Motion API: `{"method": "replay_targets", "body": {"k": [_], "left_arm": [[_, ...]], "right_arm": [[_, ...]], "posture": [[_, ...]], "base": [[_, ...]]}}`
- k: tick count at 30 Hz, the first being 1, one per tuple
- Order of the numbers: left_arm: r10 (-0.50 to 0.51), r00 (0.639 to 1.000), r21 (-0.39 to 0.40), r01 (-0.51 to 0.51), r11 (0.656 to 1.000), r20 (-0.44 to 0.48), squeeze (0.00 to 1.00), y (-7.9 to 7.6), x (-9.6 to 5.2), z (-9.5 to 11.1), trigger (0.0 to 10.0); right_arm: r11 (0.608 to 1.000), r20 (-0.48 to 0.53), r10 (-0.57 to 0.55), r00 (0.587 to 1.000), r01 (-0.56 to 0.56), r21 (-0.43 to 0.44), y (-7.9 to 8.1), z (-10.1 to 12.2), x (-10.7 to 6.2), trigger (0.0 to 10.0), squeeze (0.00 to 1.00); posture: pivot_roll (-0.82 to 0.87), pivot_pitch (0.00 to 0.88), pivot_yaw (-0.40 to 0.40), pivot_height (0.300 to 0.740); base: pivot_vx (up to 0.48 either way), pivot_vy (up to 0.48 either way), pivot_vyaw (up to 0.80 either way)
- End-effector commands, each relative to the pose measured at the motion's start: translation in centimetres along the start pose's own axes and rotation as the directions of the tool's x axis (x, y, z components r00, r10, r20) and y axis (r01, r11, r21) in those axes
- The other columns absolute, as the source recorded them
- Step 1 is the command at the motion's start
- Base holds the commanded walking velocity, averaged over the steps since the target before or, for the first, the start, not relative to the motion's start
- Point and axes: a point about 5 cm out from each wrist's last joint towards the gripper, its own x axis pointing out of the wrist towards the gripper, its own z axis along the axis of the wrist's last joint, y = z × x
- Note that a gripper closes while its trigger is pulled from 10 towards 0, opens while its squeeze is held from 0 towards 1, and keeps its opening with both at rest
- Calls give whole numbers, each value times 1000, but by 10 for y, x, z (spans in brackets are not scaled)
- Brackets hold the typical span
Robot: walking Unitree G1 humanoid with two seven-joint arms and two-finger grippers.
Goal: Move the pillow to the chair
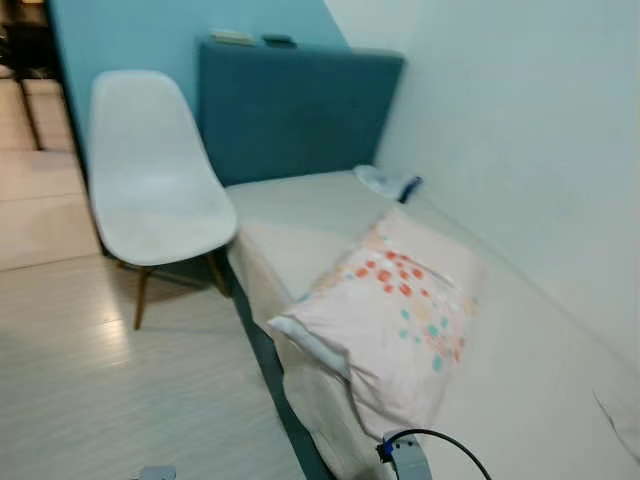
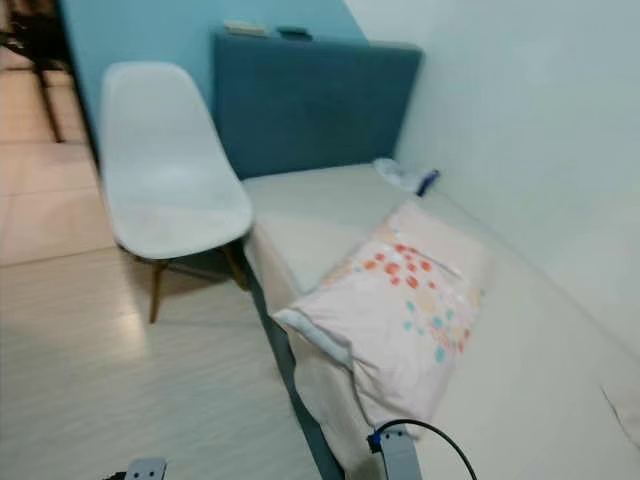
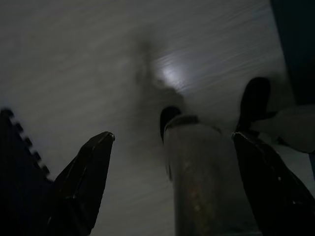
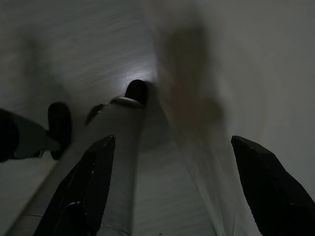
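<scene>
Pillow (image 1: pixel 390 310), pale pink with red and teal dots, lies on the bed (image 1: pixel 520 380) near its left edge, one corner overhanging. White chair (image 1: pixel 150 180) stands on the floor (image 1: pixel 90 380) to the left, just beside the bed's far corner and the blue headboard (image 1: pixel 290 110). Left gripper (image 3: pixel 172 162) hangs over the floor and right gripper (image 4: pixel 172 167) over the bed's edge, fingers spread wide, holding nothing.
</scene>
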Motion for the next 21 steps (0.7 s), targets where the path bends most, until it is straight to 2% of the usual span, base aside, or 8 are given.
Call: {"method": "replay_targets", "body": {"k": [1, 19, 21], "left_arm": [[-16, 1000, 2, 16, 1000, -1, 0, -4, 0, 1, 10000], [-21, 1000, 0, 21, 1000, 17, 0, -6, 1, 8, 10000], [-20, 1000, -2, 20, 1000, 18, 0, -5, 1, 8, 10000]], "right_arm": [[1000, 6, -19, 1000, 18, 18, -5, 0, -1, 10000, 0], [999, 24, -36, 999, 36, 25, -8, 3, -1, 10000, 0], [999, 28, -34, 999, 34, 31, -7, 3, -1, 10000, 0]], "posture": [[187, 0, -123, 740], [183, 0, -118, 740], [187, 0, -122, 740]], "base": [[0, 0, -763], [0, 0, -756], [0, 0, 0]]}}
